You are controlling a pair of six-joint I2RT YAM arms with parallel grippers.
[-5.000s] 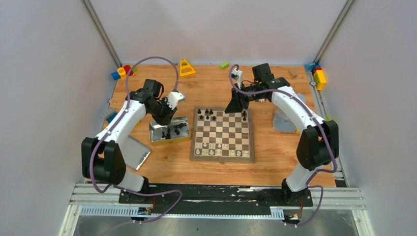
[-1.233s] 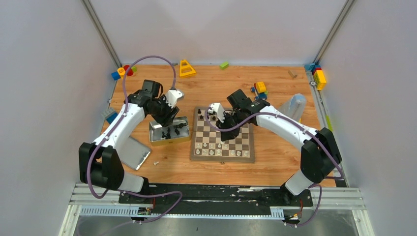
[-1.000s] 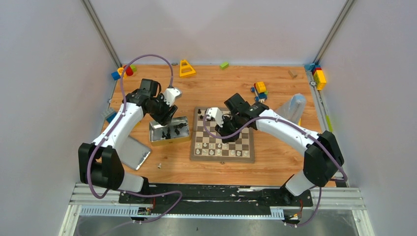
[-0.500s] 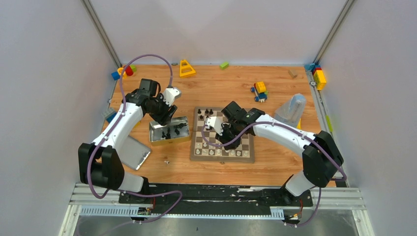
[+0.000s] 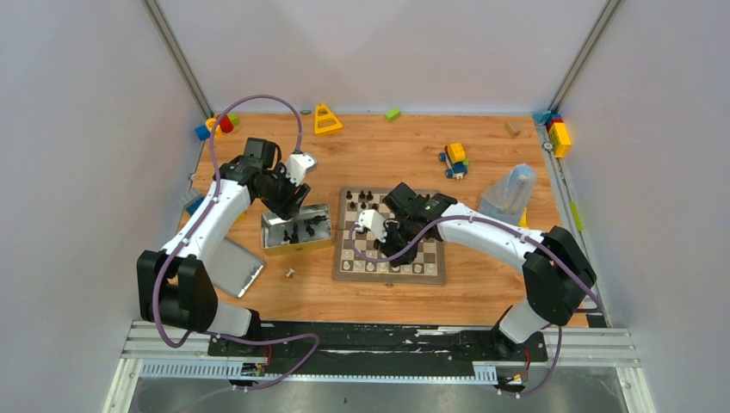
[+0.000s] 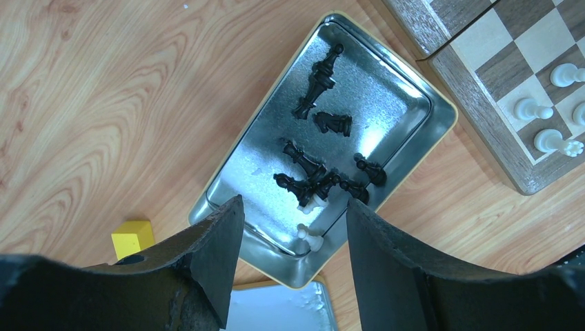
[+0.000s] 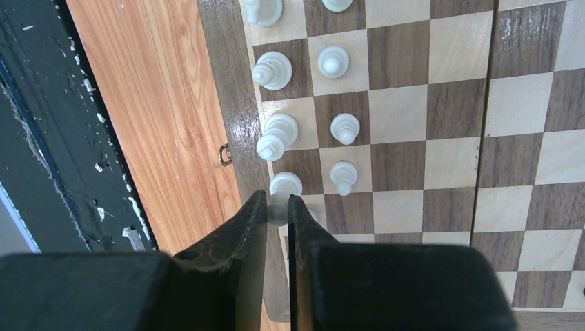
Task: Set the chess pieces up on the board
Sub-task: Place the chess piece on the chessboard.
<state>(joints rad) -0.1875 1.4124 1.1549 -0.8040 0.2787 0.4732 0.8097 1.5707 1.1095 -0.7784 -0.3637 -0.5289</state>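
Top view: left gripper (image 5: 291, 205) hangs over a silver metal tin (image 5: 297, 248), right gripper (image 5: 398, 249) low over near rows of the brown-and-cream wooden chessboard (image 5: 392, 275) | Left wrist: fingers (image 6: 214, 248) spread, empty, black chess pieces (image 6: 303, 162) lying in the tin | Right wrist: fingers (image 7: 248, 227) pinching a pale chess piece (image 7: 277, 212) at the board's near edge, beside standing pale pieces (image 7: 334, 62)

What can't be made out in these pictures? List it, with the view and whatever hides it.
- Right wrist: the white piece pinched in the right gripper; its fingers hide its kind.
- Top view: middle squares of the board, under the right arm.
- Left wrist: parts of the tin's rim, behind the open left gripper.
- Top view: a small object on the table, too small to name.
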